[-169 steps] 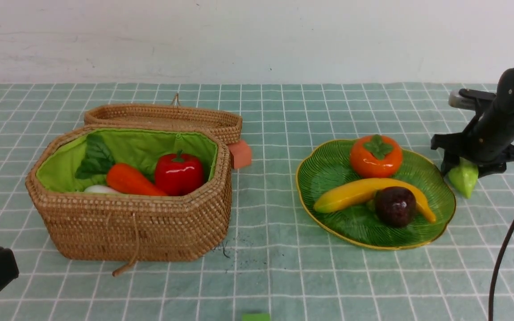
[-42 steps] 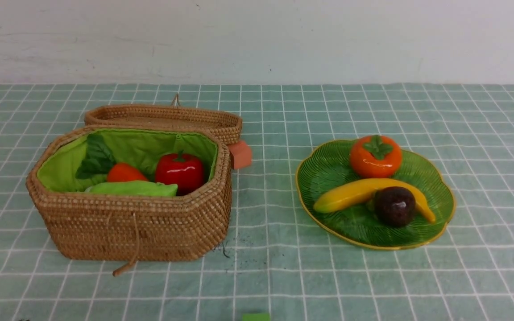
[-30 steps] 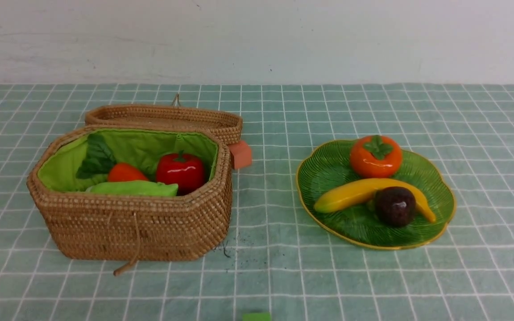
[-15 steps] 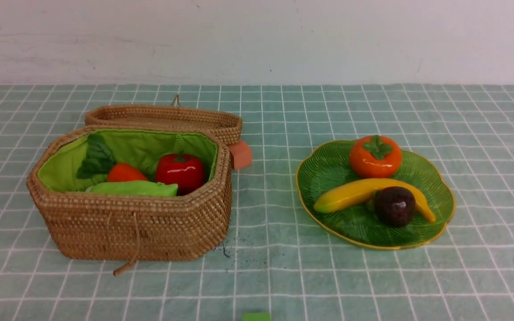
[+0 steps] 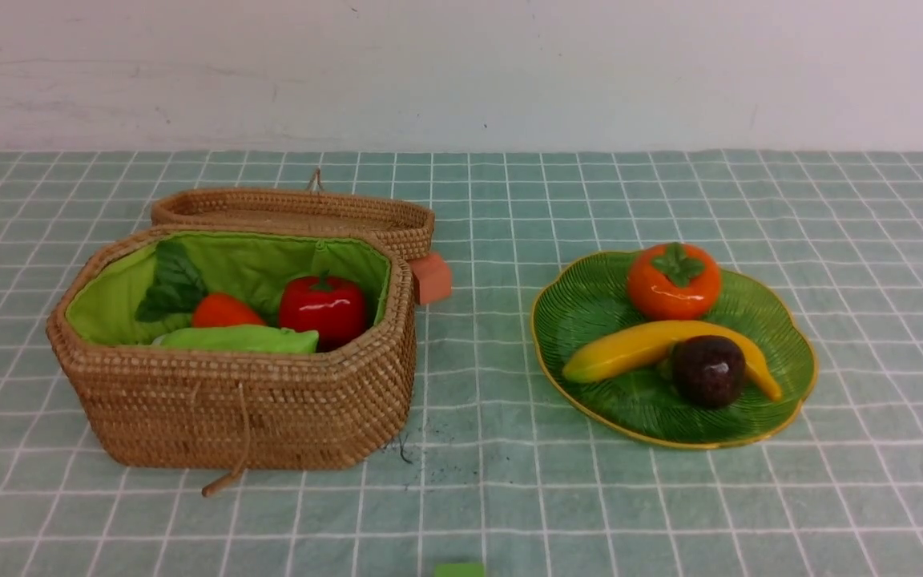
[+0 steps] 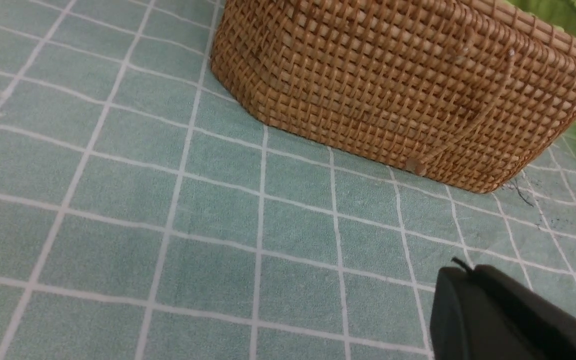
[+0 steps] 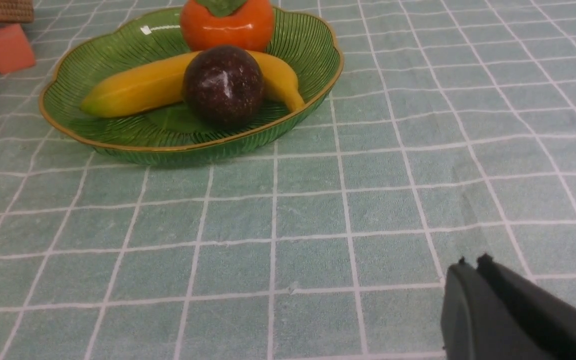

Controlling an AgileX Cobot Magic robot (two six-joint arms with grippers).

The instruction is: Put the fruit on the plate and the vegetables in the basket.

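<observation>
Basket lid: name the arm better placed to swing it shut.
Left, probably. The basket and its lid sit on the robot's left, and the left claw, shut and empty, faces the basket's wall; the right claw faces the plate.

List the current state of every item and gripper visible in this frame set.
basket: lid open, holding vegetables
gourd: lying in basket
red pepper: upright in basket
carrot: in basket, partly hidden
plate: holding three fruits
persimmon: on plate
banana: on plate
mangosteen: on plate, against banana
left gripper: shut, empty
right gripper: shut, empty
</observation>
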